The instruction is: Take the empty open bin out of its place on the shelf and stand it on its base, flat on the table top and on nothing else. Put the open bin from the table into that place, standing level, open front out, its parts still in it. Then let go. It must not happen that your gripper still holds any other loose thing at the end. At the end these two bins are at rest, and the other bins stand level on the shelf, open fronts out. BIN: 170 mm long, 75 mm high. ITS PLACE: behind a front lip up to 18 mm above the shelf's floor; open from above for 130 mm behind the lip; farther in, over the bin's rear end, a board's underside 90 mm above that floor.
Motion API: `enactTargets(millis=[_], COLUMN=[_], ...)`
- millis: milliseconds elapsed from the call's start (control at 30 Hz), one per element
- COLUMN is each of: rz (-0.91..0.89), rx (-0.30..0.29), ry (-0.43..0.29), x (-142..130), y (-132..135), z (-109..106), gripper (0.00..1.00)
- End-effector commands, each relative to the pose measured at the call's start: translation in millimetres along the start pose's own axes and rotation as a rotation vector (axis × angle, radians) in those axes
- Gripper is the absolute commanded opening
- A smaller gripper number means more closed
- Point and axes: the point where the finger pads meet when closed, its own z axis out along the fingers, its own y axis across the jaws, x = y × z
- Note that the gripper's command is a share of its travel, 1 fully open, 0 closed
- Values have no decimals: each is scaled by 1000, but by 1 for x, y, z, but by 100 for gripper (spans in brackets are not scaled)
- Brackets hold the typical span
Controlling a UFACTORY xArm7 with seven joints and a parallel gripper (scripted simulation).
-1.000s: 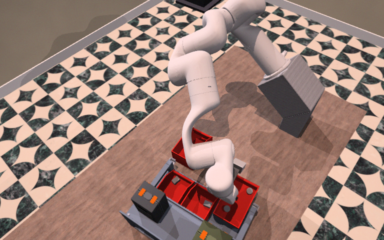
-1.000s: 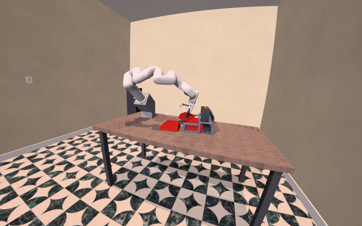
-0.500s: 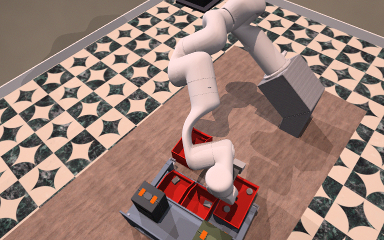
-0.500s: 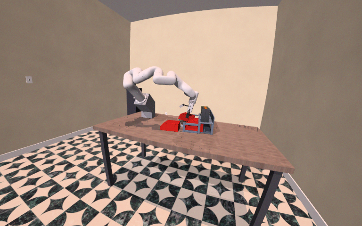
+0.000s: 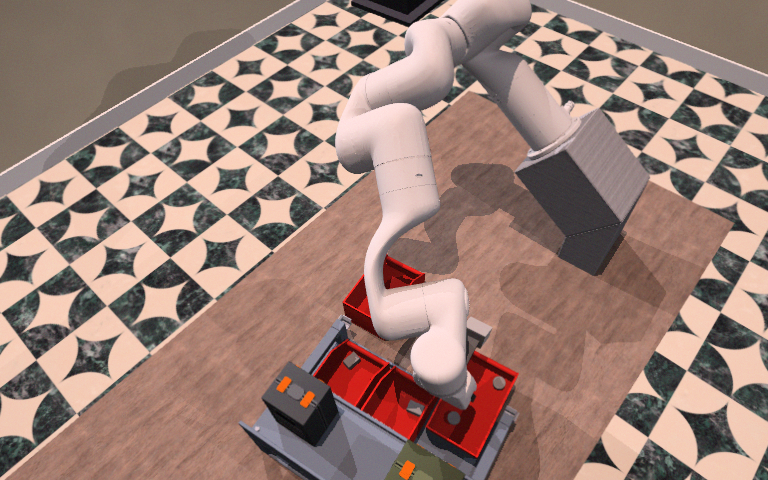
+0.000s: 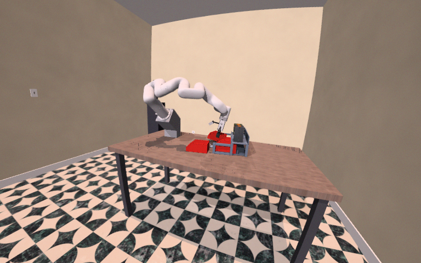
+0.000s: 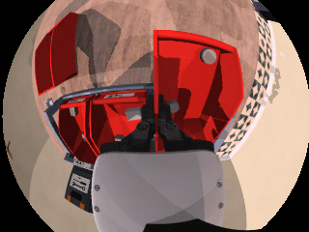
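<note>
Red bin with parts (image 5: 481,418) (image 6: 213,135) (image 7: 193,84) clamped by side wall in end effector (image 5: 471,397) (image 6: 218,135) (image 7: 155,102), over shelf (image 5: 362,438) (image 6: 231,147) (image 7: 49,116); second red bin (image 5: 356,304) (image 6: 197,146) (image 7: 59,57) set on tabletop (image 5: 226,367) (image 6: 273,167) (image 7: 130,19).

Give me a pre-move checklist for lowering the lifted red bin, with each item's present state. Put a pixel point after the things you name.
1. Gripper (image 6: 218,135) (image 7: 155,102) shut on the lifted bin (image 5: 481,421) (image 6: 212,136) (image 7: 169,68): ok, a wall sits between the fingers.
2. Parts inside it: ok, two round ones (image 5: 498,383) (image 5: 453,417) show.
3. Lifted bin seated on the shelf (image 5: 351,438) (image 6: 231,149): not ok, raised above it.
4. Other bin (image 5: 356,295) (image 6: 198,146) (image 7: 63,60) standing on the table, off the shelf: ok.
5. Two neighbouring bins (image 5: 344,384) (image 5: 390,404) in the shelf: ok.
6. Lifted bin clear of the front lip: cannot tell.
</note>
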Motion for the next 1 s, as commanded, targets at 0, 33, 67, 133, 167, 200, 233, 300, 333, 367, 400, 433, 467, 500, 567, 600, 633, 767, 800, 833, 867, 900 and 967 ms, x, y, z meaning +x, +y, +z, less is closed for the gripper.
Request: enactTargets(millis=[0,33,67,133,167,200,233,300,333,367,400,433,467,500,567,600,633,767,800,833,867,900,967], rz=[0,0,0,0,0,0,0,0,0,0,0,0,0,0,0,0,0,0,0,0,0,0,0], rx=[-3,-3,-3,-3,-3,-3,-3,-3,-3,-3,-3,-3,-3,-3,-3,-3,-3,-3,-3,-3,-3,-3,-3], ry=[-5,-5,-6,-7,-8,-8,-9,-12,-13,-14,-16,-17,-19,-20,-22,-22,-24,-31,-33,-35,-37,-38,-42], x=[-1,-1,-1,-2,-2,-2,-3,-3,-4,-4,-5,-5,-6,-6,-7,-7,-7,-10,-10,-11,-12,-12,-13], y=[1,1,1,1,1,1,1,1,1,1,1,1,1,1,1,1,1,1,1,1,1,1,1], z=[-3,-3,-3,-3,-3,-3,-3,-3,-3,-3,-3,-3,-3,-3,-3,-3,-3,-3,-3,-3,-3,-3,-3], gripper=[0,0,0,0,0,0,0,0,0,0,0,0,0,0,0,0,0,0,0,0,0,0,0])
